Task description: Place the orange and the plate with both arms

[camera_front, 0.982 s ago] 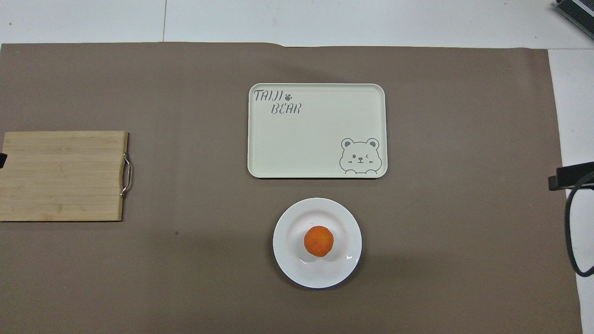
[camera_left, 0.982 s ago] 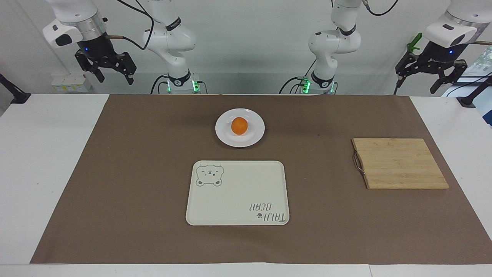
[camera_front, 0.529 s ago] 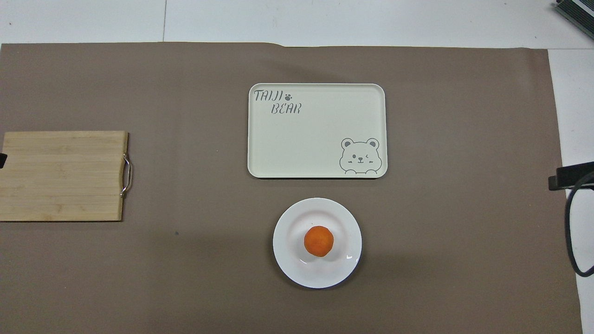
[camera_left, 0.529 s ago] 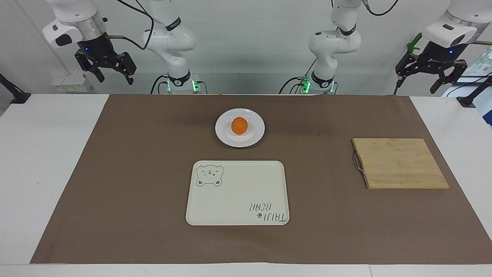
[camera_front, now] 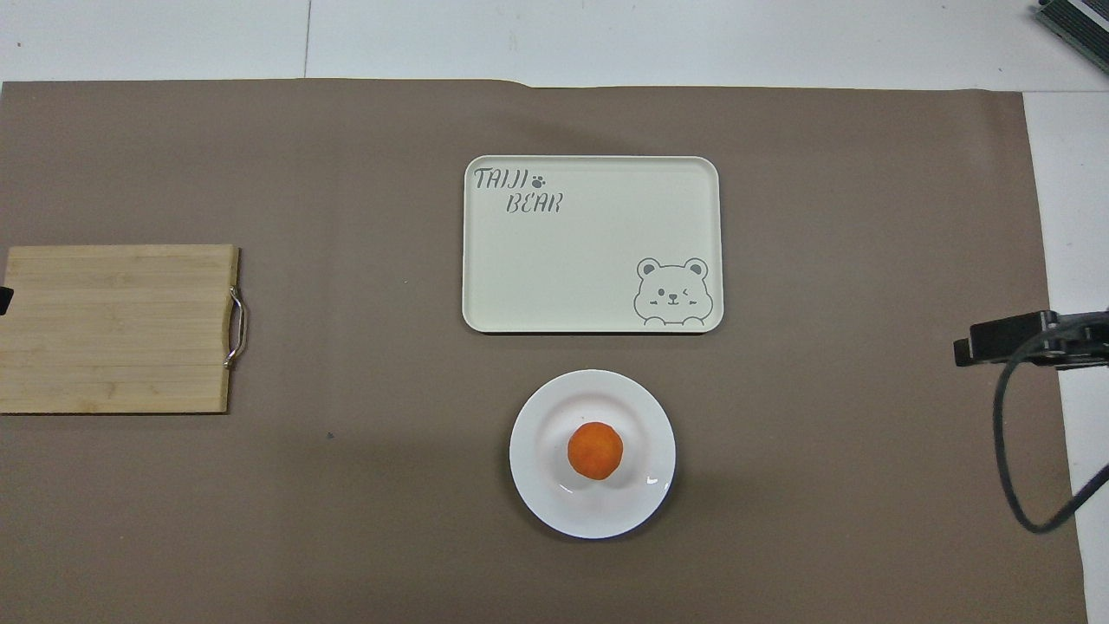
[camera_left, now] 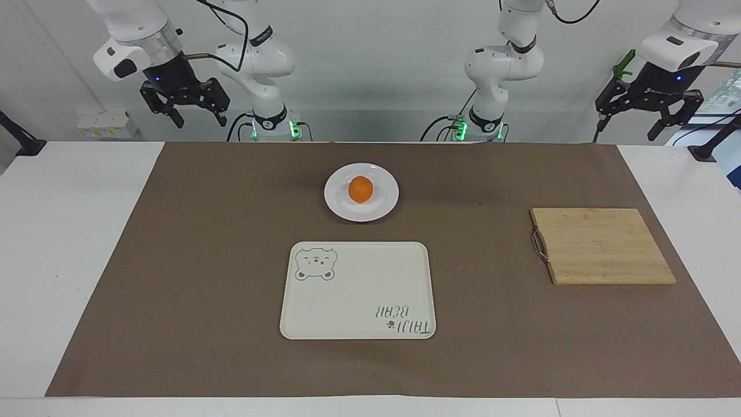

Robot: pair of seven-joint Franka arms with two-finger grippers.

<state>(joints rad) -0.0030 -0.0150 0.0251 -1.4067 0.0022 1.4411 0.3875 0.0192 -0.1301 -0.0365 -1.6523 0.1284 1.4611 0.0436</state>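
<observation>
White plate (camera_left: 361,204): sits on the brown mat (camera_left: 202,260) near the tabletop's robot-side edge, about midway between its two ends.
Orange (camera_left: 360,189): rests in the middle of the plate, touching nothing else.
Tray (camera_left: 347,289): cream, bear drawing in one corner, nothing in it; lies just beside the plate, farther from the robots.
Board (camera_left: 602,246): bamboo, bare, toward the left arm's end of the tabletop, well apart from plate and tray.
Right gripper (camera_left: 195,117): in the air over the right arm's end of the tabletop, about midway between the robot-side and far edges; fingers wide, holding nothing.
Left gripper (camera_left: 645,123): waits in the air at its own end, about midway between the robot-side and far edges; fingers wide, holding nothing.
Step in hand: judged to be the first reach, nothing gripped yet.
Doing it well: come down on the orange from straight above with fingers spread past its widest part, so it does not roll across the glossy plate; close gently; take the plate by its raised rim, kept level.
</observation>
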